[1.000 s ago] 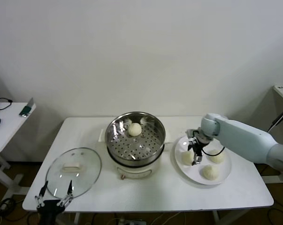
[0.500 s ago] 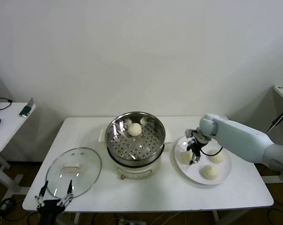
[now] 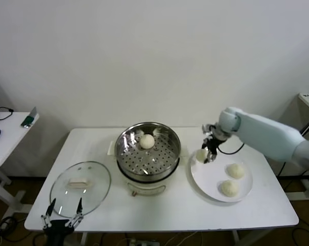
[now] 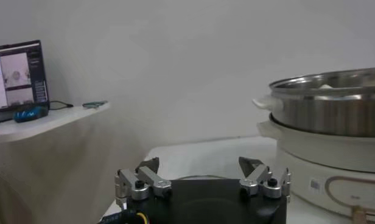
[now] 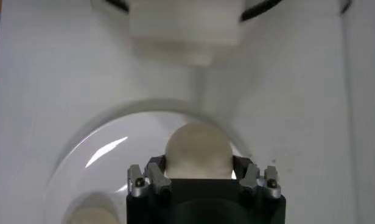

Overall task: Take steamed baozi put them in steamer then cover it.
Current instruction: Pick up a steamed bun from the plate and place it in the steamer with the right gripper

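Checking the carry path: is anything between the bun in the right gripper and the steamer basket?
Nothing visible. The right gripper holds a baozi above the plate; the steamer is open, the cover aside.

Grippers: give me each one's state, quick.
Left gripper: open, holding nothing, parked at the table's near edge by the glass lid.
Right gripper: closed on a bun, lifted above the plate.

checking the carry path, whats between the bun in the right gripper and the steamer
In the head view, only bare table separates the bun held by the right gripper from the steamer; nothing stands in the way.
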